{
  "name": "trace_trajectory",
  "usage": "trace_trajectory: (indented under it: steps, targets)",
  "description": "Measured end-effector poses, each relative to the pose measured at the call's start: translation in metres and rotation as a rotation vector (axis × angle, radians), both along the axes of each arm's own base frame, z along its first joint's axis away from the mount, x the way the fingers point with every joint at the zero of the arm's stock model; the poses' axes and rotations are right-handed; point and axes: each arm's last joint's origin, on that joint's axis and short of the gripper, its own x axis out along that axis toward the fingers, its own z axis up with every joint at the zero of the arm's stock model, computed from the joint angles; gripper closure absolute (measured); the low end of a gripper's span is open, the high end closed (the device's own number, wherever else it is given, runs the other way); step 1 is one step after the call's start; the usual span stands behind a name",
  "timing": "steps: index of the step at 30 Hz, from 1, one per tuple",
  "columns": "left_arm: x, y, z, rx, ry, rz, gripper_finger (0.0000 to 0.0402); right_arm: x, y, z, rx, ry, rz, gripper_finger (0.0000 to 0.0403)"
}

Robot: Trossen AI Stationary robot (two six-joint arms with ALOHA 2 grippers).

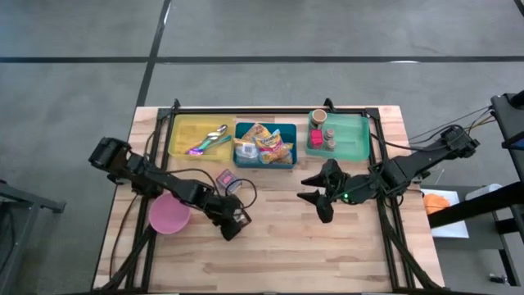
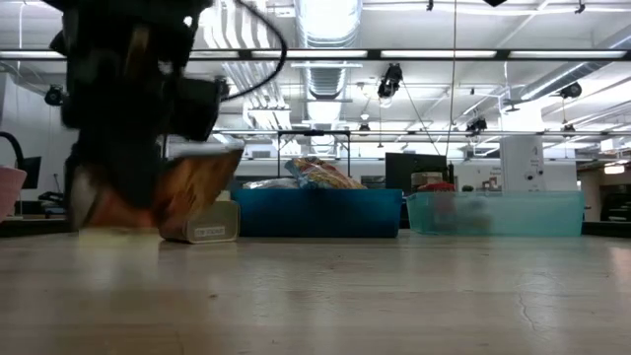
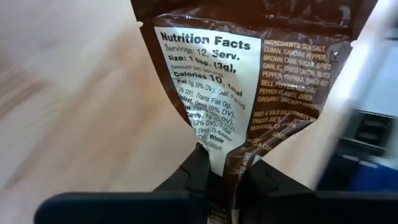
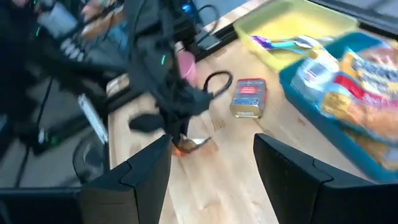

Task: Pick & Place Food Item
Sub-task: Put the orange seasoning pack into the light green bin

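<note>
Left pincer (image 3: 217, 171) pinches the brown, flat foil seasoning pouch (image 3: 249, 81) by its printed body; light, floppy, probably slippery; right pincer (image 4: 211, 165) hangs spread.

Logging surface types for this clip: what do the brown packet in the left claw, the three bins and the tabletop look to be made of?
Brown packet: glossy flexible film, creased, with a printed nutrition label, pinched in the left claw. Yellow bin, blue bin and teal bin: probably moulded plastic, smooth, with uniform colour. Tabletop: light wood, with visible plank seams and grain.
</note>
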Motion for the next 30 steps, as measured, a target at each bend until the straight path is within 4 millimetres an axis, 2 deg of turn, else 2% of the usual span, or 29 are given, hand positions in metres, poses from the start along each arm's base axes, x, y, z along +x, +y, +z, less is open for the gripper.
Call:
trace_trajectory:
  steps: [8,12,17,21,24,27,30]
  targets:
    - [0.016,0.000,0.046,-0.229,-0.343,-0.092,0.0360,0.008,0.012,0.005,-0.303,-0.057,0.450,0.0179]
    - [0.025,0.003,0.064,-0.360,-0.502,-0.118,0.0362,0.017,0.017,0.009,-0.437,-0.130,0.514,0.0179]
    - [0.033,0.005,0.082,-0.390,-0.601,-0.154,0.0363,0.033,0.025,0.018,-0.542,-0.148,0.565,0.0179]
    - [0.041,0.005,0.099,-0.392,-0.673,-0.219,0.0363,0.053,0.034,0.019,-0.526,-0.136,0.663,0.0179]
    - [0.044,0.005,0.109,-0.390,-0.720,-0.271,0.0364,0.068,0.033,0.021,-0.455,-0.032,0.663,0.0179]
    - [0.045,0.004,0.114,-0.391,-0.734,-0.302,0.0364,0.080,0.030,0.028,-0.434,0.022,0.682,0.0179]
    - [0.046,0.005,0.116,-0.378,-0.725,-0.311,0.0364,0.091,0.029,0.039,-0.413,-0.014,0.699,0.0179]
